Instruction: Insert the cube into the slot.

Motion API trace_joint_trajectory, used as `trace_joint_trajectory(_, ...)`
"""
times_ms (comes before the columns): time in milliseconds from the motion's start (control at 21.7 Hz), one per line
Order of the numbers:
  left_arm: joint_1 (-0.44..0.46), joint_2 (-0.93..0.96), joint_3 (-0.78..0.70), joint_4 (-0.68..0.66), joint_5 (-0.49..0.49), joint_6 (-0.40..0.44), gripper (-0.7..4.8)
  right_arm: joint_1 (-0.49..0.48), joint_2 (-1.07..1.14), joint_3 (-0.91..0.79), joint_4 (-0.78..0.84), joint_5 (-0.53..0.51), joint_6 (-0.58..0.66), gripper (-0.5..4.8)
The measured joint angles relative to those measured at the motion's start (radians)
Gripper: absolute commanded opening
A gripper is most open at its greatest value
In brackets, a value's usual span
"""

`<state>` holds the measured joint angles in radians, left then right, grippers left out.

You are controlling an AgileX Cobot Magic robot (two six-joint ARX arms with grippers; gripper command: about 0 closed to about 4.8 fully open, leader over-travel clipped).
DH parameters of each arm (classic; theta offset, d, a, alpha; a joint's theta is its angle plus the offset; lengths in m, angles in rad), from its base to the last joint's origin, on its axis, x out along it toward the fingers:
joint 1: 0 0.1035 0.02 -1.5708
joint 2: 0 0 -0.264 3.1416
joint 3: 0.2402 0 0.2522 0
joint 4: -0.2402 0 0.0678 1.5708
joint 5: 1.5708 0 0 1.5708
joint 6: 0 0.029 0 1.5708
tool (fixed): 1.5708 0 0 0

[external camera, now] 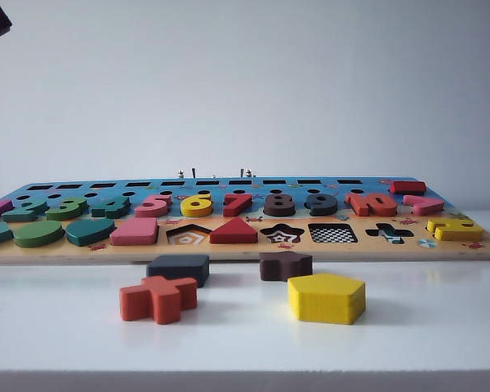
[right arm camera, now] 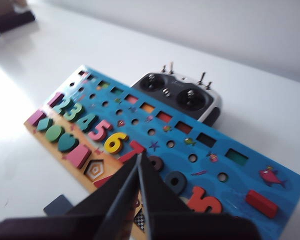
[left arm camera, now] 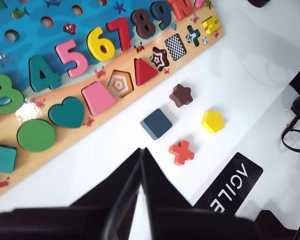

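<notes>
Cube point(left arm camera: 156, 123) on table, apart from closed left fingers point(left arm camera: 140, 155).

On the table point(external camera: 441, 343), the cube point(external camera: 178, 269) lies before the puzzle board point(external camera: 245, 253), its slot point(external camera: 332, 233) at 1 o'clock, star block point(external camera: 285, 265) at 3, cross block point(external camera: 158, 298) at 6.

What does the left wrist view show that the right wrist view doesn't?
Only the left wrist view shows the loose brown star, yellow pentagon and red cross on the table, plus the whole navy cube and the checkered slot unobstructed. Only the right wrist view shows the radio controller behind the puzzle board, and the shut right gripper above it. Both share the board, the pink block, the numbers, and a shut gripper in the foreground; the left gripper hangs over bare table near the cube.
</notes>
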<state>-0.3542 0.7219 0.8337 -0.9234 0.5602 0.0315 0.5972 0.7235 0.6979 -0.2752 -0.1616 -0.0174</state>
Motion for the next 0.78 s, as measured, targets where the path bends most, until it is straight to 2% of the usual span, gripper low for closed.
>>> trace_joint_trajectory(92, 0.0, 0.002, 0.0, -0.011, 0.0, 0.0, 0.2, 0.019, 0.091, 0.069, -0.065, -0.069, -0.063, 0.51)
trace_joint_trajectory(138, 0.0, 0.002, 0.0, -0.011, 0.0, 0.0, 0.2, 0.024, 0.12, 0.089, -0.084, -0.093, -0.085, 0.91)
trace_joint_trajectory(277, 0.0, 0.003, 0.002, -0.013, 0.006, 0.0, 0.2, 0.048, 0.225, 0.159, -0.177, -0.19, -0.162, 1.46)
trace_joint_trajectory(323, 0.0, 0.002, 0.005, -0.014, 0.011, 0.0, 0.2, 0.06, 0.252, 0.179, -0.205, -0.206, -0.183, 1.99)
trace_joint_trajectory(507, 0.0, 0.002, 0.006, -0.014, 0.03, 0.0, 0.2, 0.123, 0.328, 0.225, -0.278, -0.231, -0.267, 3.0)
trace_joint_trajectory(691, 0.0, 0.002, 0.006, -0.014, 0.03, 0.0, 0.2, 0.164, 0.373, 0.227, -0.294, -0.216, -0.341, 3.01)
trace_joint_trajectory(784, 0.0, 0.002, 0.006, -0.014, 0.03, 0.0, 0.2, 0.186, 0.393, 0.228, -0.294, -0.164, -0.372, 2.95)
